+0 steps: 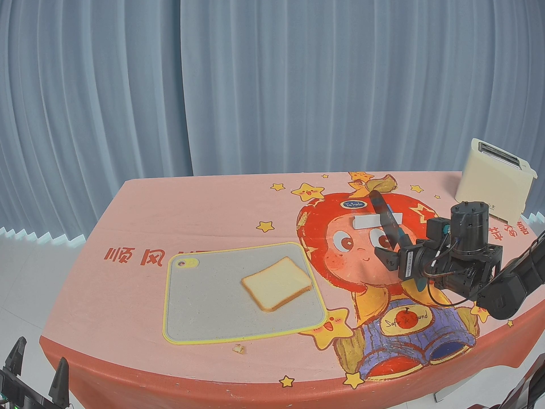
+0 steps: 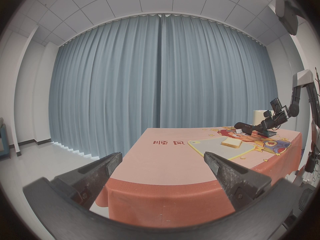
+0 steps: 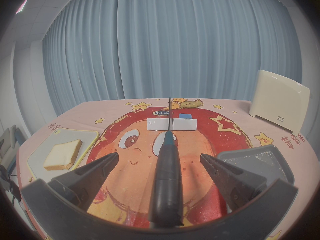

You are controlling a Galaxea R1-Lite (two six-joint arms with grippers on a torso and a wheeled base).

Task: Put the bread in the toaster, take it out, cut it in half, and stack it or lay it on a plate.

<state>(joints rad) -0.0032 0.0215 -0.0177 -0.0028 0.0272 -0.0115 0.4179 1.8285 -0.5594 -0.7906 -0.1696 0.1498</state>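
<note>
A slice of bread lies flat on the grey, yellow-rimmed cutting board. The cream toaster stands at the table's far right corner. A dark-handled knife rests with its blade in a white block. My right gripper is open, its fingers on either side of the knife handle with gaps on both sides. Off the table's front left corner, my left gripper hangs open and holds nothing.
A dark grey tray lies beside the right gripper, between the knife and the toaster. A small crumb sits near the table's front edge, just past the board. The tablecloth left of the board is bare.
</note>
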